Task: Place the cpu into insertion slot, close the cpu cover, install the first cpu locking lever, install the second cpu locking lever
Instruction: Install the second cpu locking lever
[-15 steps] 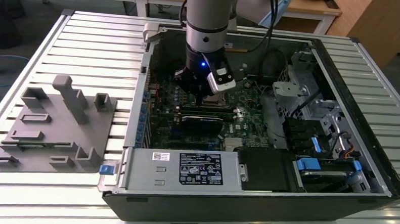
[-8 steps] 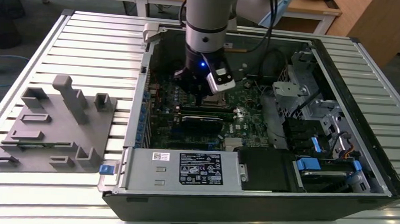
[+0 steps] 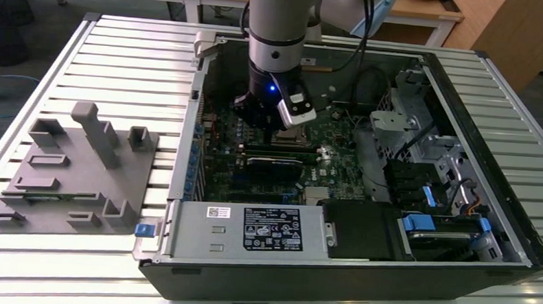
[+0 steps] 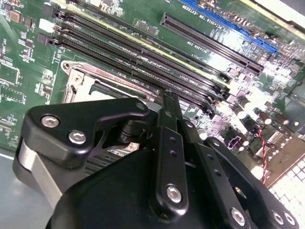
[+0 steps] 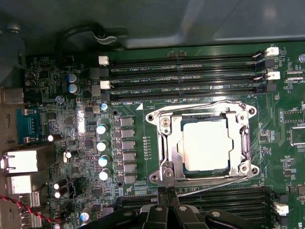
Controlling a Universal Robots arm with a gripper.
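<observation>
Table (image 3: 55,67): ribbed metal top, carrying the computer case and the grey fixture.
Computer case (image 3: 490,168): lies open on its side toward the exterior view's right, with drive bays and blue tabs along its right side.
Grey fixture (image 3: 78,171): a moulded block with upright posts and pockets, on the table at the exterior view's left, well apart from the arm.
Motherboard (image 5: 71,119): green circuit board on the floor of the case, with long black memory slots on two opposite sides of the socket and a row of small round capacitors beside it.
Arm (image 3: 277,28): comes down from the far side into the middle of the case, pointing straight down at the board.
Label plate (image 3: 273,229): black with white print, on the grey box along the case's near edge.
Gripper (image 5: 167,196): black, low over the board, its tips just at the edge of the socket beside the memory slots; the fingers (image 4: 167,119) look drawn narrowly together with nothing seen between them.
Insertion slot (image 5: 205,143): square socket in the green board, right below the gripper.
Cpu cover (image 5: 164,143): silvery frame lying flat down over the socket.
Cpu (image 5: 206,144): seated in the slot, its pale metal top showing through the cover's window.
Locking levers (image 5: 209,183): thin wire bars running along the socket's edges; whether they are latched I cannot tell.
</observation>
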